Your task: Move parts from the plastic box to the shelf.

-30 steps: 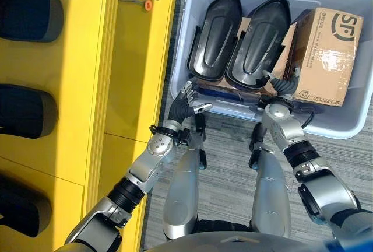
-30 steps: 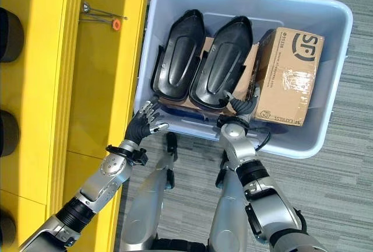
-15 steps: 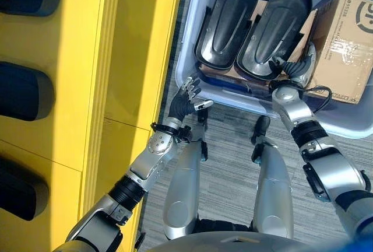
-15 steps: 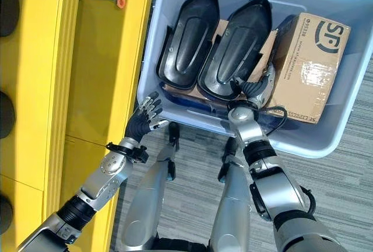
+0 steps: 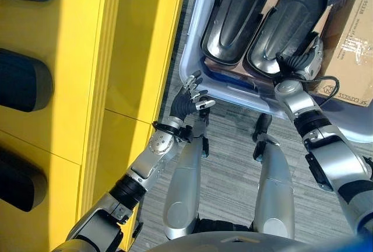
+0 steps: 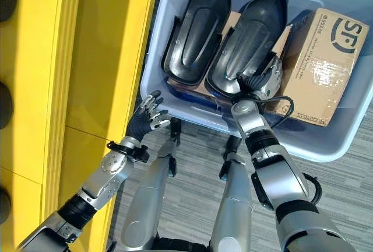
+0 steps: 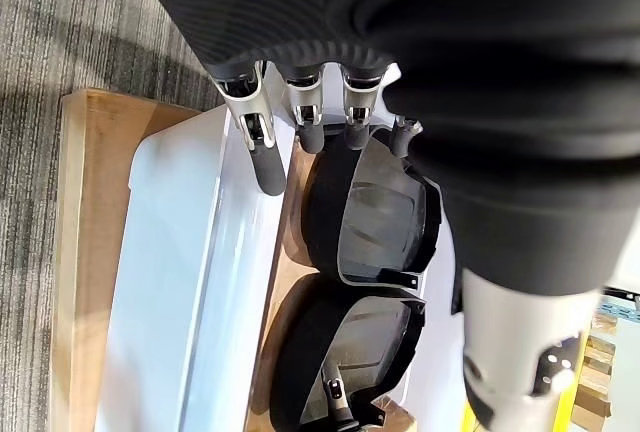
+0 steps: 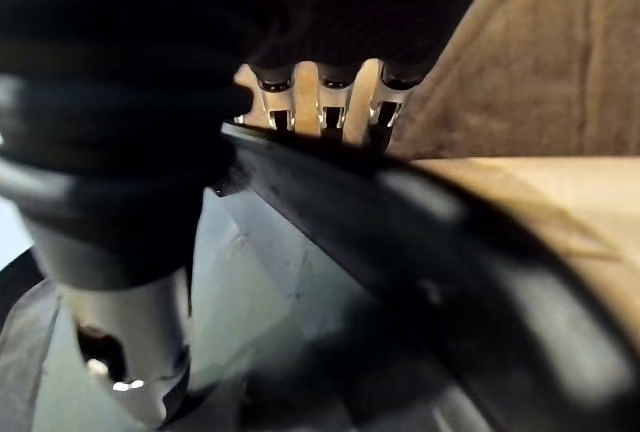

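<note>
In the left eye view you see the pale plastic box (image 5: pixel 217 91) on the grey carpet, far from you and to the right of the yellow shelf (image 5: pixel 87 59). Two black parts lie side by side inside it, the left part (image 5: pixel 236 16) and the right part (image 5: pixel 288 21), with a cardboard carton (image 5: pixel 349 48) at their right.

In the right eye view your left hand (image 6: pixel 145 121) hangs with fingers spread and relaxed, holding nothing, just outside the box's near left corner. Your right hand (image 6: pixel 265 83) is inside the box at the near end of the right part.

The left wrist view looks past your straight fingers (image 7: pixel 262 152) onto the box rim and both parts.

In the right wrist view your right hand's fingers (image 8: pixel 325 102) reach behind the black part's edge with the thumb (image 8: pixel 120 302) on this side, not yet grasping it.
</note>
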Robot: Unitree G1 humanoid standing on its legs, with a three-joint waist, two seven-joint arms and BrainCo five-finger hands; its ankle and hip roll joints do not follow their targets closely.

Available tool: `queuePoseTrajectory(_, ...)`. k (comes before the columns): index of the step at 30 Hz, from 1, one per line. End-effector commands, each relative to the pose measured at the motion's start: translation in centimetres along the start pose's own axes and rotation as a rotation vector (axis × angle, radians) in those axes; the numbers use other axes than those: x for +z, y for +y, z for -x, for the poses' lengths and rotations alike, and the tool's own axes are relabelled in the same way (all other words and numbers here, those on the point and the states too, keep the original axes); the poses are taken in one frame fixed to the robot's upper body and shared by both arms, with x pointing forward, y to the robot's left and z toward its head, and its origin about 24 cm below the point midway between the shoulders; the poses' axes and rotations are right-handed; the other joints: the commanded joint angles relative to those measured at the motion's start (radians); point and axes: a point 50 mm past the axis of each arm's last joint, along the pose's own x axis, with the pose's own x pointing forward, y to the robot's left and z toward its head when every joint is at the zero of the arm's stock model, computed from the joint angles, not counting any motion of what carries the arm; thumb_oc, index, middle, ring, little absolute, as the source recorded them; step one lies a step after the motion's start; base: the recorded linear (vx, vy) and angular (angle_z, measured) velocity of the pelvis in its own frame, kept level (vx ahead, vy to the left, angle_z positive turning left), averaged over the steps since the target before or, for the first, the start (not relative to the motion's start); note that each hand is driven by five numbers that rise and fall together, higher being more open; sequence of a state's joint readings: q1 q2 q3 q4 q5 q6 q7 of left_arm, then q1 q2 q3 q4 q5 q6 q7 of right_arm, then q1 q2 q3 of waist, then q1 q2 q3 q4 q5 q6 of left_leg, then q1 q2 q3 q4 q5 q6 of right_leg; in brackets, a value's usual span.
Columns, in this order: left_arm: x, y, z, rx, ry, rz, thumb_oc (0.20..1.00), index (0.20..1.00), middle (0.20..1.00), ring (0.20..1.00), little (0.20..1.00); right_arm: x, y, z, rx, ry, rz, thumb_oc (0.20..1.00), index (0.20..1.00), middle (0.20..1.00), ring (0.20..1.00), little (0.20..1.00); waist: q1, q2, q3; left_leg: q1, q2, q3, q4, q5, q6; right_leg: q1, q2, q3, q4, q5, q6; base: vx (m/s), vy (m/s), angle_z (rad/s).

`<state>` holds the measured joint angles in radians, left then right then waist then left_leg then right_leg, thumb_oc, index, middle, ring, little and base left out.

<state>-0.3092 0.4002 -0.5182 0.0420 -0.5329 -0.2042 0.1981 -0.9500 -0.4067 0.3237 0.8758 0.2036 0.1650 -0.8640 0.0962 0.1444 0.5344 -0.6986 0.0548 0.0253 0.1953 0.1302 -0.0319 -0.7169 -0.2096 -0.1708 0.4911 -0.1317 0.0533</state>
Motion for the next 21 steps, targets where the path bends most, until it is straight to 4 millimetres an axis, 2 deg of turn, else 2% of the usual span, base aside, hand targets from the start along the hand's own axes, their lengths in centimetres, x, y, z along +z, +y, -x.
queuePoseTrajectory(1, 0.5, -1.3, 0.6, -0.036, -0.048, 0.051, 1.000, 1.000, 1.000, 1.000, 1.000, -0.4, 0.0, -0.4, 0.042, 0.062, -0.083, 1.000, 1.000, 1.000, 1.000, 1.000, 0.019, 0.073, -0.014, 0.009, -0.123, 0.064, -0.001, -0.120, 0.055, 0.003, 0.083, 0.080, 0.005, -0.022, 0.027, 0.00, 0.011, 0.08)
queuePoseTrajectory(5, 0.7, -1.5, 0.3, -0.030, -0.059, 0.048, 1.000, 1.000, 1.000, 1.000, 1.000, -0.7, 0.6, 0.1, 0.065, 0.116, -0.142, 1.000, 1.000, 1.000, 1.000, 1.000, 0.020, 0.075, -0.014, -0.014, -0.123, 0.070, 0.011, -0.123, 0.058, -0.021, 0.080, 0.078, 0.019, -0.021, 0.027, 0.00, 0.013, 0.02)
queuePoseTrajectory(10, 0.9, -1.5, 0.0, -0.012, -0.067, 0.054, 1.000, 1.000, 1.000, 1.000, 1.000, -0.8, 0.9, 0.2, 0.095, 0.095, -0.121, 1.000, 1.000, 1.000, 1.000, 1.000, 0.019, 0.076, -0.014, -0.034, -0.120, 0.076, 0.012, -0.120, 0.058, -0.045, 0.079, 0.077, 0.027, -0.019, 0.029, 0.00, 0.000, 0.00)
queuePoseTrajectory(15, 1.1, -1.5, -0.4, 0.000, -0.073, 0.055, 1.000, 1.000, 1.000, 1.000, 1.000, -1.4, 1.3, 0.4, 0.142, 0.176, -0.191, 1.000, 1.000, 1.000, 1.000, 1.000, 0.017, 0.079, -0.014, -0.061, -0.119, 0.080, 0.020, -0.120, 0.057, -0.078, 0.081, 0.081, 0.042, -0.019, 0.028, 0.00, 0.007, -0.01)
queuePoseTrajectory(21, 1.3, -1.3, -0.7, 0.006, -0.085, 0.051, 1.000, 1.000, 1.000, 1.000, 1.000, -1.9, 1.4, 0.3, 0.180, 0.152, -0.059, 1.000, 1.000, 1.000, 1.000, 1.000, 0.020, 0.082, -0.014, -0.086, -0.116, 0.084, 0.024, -0.115, 0.055, -0.105, 0.081, 0.077, 0.050, -0.016, 0.029, 0.00, 0.000, 0.00)
